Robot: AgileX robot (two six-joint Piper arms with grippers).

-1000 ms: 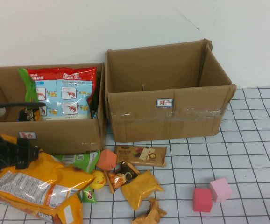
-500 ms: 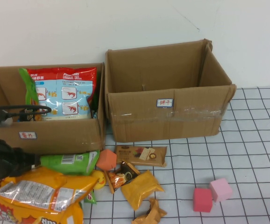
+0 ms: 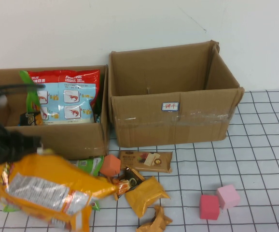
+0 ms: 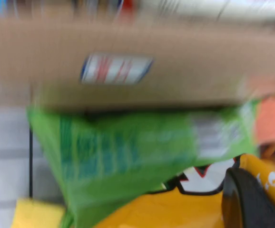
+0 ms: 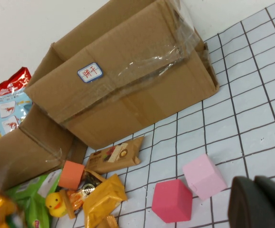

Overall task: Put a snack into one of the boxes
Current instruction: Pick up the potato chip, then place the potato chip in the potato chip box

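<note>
**Big orange bag in the left hand, left box just beyond it**

Gridded worktop [image 3: 255,159], two open cardboard boxes along its far edge. Right box [image 3: 178,121] the larger one, near the middle of the far edge, nothing visible inside. Left box [image 3: 72,137] at the far-left corner, already holding a red-and-blue shrimp pack [image 3: 69,99] standing upright.

Large orange snack bag [image 3: 48,188] at the near-left corner, tilted, long axis running from the left edge toward the middle of the near edge. Left hand [image 3: 31,145] at the bag's upper left end, close in front of the left box; apparently clamped on the bag, judging by the way the bag hangs off the worktop. Left box directly beyond the bag, toward the far edge, so only a lift over the front wall and a short push forward needed; probably a tight fit beside the shrimp pack, given the bag's length.

Right hand [image 5: 259,204] over the right part of the worktop, well apart from the bag, holding nothing visible; closed.

Green bag [image 3: 89,165] under the orange one, against the left box. Brown bar [image 3: 146,161], yellow packet [image 3: 146,195], orange cube [image 3: 110,165] near the middle. Red cube [image 3: 209,207] and pink cube [image 3: 228,195] touching, toward the near-right.
</note>
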